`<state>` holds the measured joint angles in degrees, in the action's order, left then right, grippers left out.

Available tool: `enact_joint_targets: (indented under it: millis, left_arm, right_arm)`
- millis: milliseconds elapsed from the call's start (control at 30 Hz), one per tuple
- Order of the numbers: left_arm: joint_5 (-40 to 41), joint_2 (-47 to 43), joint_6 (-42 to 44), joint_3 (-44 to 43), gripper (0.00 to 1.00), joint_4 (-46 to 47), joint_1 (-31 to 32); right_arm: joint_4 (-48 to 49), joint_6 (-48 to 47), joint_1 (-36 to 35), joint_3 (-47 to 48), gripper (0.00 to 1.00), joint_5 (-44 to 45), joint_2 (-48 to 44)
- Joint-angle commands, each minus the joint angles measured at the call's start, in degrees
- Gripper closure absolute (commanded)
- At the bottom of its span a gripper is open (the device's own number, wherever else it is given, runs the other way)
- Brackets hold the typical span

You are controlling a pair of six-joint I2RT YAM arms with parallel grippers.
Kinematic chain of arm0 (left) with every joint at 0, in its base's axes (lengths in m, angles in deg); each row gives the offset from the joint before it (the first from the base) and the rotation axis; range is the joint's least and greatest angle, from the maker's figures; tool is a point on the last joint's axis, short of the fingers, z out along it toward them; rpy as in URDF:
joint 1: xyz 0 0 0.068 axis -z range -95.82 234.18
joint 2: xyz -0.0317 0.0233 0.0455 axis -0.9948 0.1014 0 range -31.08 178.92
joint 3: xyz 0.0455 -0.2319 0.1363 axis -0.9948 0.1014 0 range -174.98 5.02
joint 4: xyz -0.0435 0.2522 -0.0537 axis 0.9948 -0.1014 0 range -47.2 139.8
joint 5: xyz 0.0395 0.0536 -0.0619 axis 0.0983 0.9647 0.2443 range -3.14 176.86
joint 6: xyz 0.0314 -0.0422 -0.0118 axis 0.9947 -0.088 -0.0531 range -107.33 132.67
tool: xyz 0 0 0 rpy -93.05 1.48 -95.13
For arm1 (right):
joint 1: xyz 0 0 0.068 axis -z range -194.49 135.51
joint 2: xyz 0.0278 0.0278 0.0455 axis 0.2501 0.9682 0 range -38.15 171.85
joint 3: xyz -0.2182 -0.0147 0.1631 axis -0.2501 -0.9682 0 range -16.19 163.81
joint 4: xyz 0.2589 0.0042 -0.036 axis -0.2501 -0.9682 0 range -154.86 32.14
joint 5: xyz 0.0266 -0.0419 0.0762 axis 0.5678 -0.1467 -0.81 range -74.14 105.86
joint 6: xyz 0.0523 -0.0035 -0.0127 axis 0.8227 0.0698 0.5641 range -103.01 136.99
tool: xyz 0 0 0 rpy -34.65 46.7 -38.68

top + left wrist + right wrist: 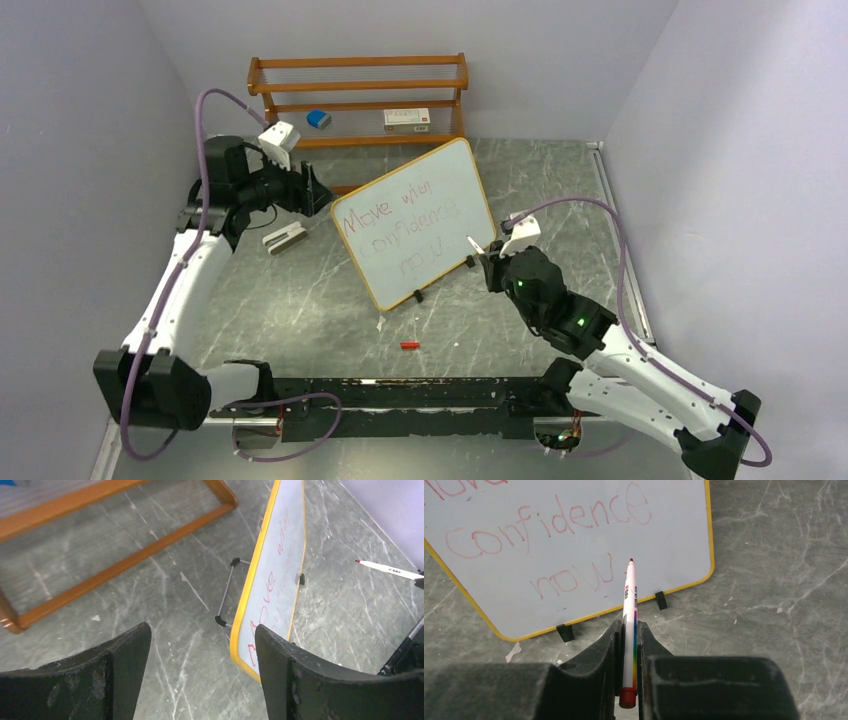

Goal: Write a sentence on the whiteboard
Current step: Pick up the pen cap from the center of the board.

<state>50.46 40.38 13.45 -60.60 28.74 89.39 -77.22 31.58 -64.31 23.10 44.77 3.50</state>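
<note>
Whiteboard position: the whiteboard [415,222] stands propped at a tilt near the middle of the tabletop [300,300], in the centre of the overhead frame, turned so one corner points toward the upper right.
Whiteboard writing: red handwriting reads "Move with Confidence now" in three rows; the right wrist view shows "Confidence" and "now" clearly on the board face [549,540].
Whiteboard support: two small black feet [565,632] sit under the yellow lower edge, and a thin wire stand [227,592] props the back.
Marker: a white marker [629,610] with a rainbow stripe and a red tip points up at the board, its tip just to the right of the word "now"; whether it touches the surface cannot be told.
Right gripper: the right gripper [629,630] is clamped tight on the marker barrel, at the board's lower right edge in the overhead frame.
Left gripper: the left gripper [202,632] stands spread wide with nothing between its fingers, just beside the board's upper left edge [270,580].
Tabletop items: a small red cap [408,345] lies below the board; a white and grey block [285,238] lies to the board's left.
Shelf rack: a brown wooden slatted rack [358,86] stands against the back wall, holding a blue object [318,119] and a white box [406,118].
</note>
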Motion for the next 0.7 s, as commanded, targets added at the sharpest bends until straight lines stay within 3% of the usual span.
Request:
enact_joint_targets:
  millis: [0,400,667]
  left_arm:
    - [8.1,-5.9,0.0,-2.4,0.21,-3.8,1.7]
    - [20.5,-14.6,-2.1,5.1,0.22,-12.7,24.0]
    - [32.9,-14.4,-7.0,13.1,0.2,-11.3,46.5]
  right_arm:
    - [-2.8,0.7,0.3,1.8,1.0,0.4,-1.8]
    - [-3.8,0.6,0.2,0.9,1.0,1.7,-6.6]
    - [-3.0,1.2,0.3,0.2,1.0,1.7,-8.0]
